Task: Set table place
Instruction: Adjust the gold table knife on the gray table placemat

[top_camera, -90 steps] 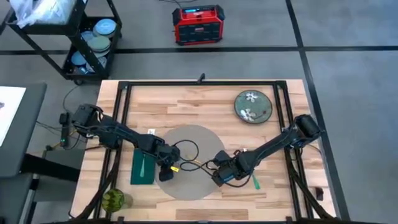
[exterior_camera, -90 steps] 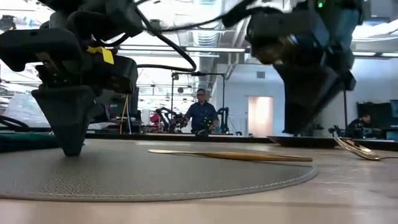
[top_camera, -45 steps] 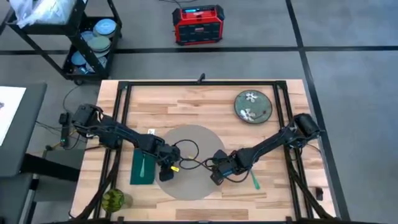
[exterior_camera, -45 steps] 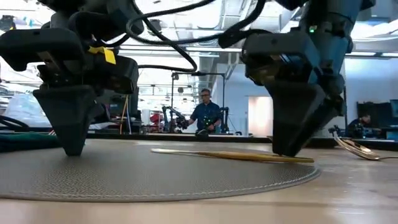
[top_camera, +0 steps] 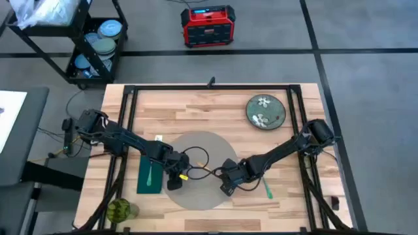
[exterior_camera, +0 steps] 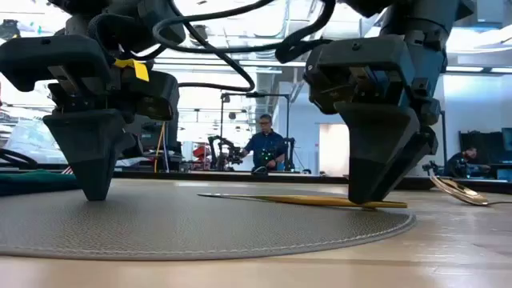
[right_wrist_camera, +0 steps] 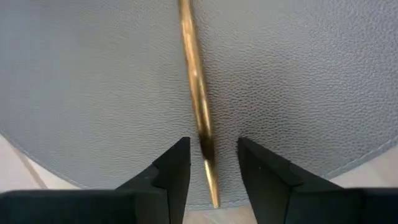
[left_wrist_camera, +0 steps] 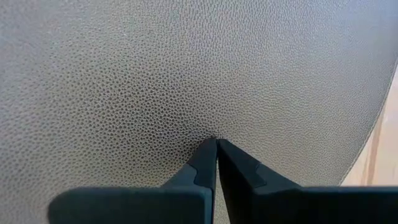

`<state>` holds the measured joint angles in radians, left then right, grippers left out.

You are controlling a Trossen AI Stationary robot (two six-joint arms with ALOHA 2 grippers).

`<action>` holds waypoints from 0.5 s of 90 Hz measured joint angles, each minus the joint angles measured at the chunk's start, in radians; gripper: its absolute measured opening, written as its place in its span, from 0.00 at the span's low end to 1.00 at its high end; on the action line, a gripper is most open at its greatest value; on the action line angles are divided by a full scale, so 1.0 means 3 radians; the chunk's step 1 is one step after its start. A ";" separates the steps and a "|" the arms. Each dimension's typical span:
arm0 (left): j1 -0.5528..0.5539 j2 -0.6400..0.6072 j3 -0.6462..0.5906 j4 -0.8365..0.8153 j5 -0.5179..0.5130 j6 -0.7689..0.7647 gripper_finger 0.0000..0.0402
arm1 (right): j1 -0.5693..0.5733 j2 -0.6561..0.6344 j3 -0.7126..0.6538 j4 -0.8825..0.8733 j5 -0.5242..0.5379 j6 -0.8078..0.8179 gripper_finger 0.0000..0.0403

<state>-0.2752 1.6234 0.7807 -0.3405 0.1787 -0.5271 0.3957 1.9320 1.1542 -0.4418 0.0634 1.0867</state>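
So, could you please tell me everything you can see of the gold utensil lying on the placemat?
The gold utensil is a slim, shiny, metal-looking stick lying flat on the grey placemat, one tapered end near the mat's edge. Its other end points left over the middle of the mat. The right claw straddles it, fingers open either side, tips down at the mat. The left claw is shut, pressing the mat.

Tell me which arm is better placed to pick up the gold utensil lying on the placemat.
The right. The right gripper hangs open with the gold utensil between its fingers, low over the placemat. The left gripper is shut, its tips pressed on the mat's other side, away from the utensil.
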 joint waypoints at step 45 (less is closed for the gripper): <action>0.0008 0.0001 -0.0003 0.0064 -0.0010 -0.0020 0.00 | 0.0002 0.0025 -0.0005 -0.0088 -0.0202 0.0231 0.00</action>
<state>-0.2729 1.6238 0.7799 -0.3213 0.1758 -0.5330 0.3964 1.9396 1.1526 -0.4681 0.0027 1.1561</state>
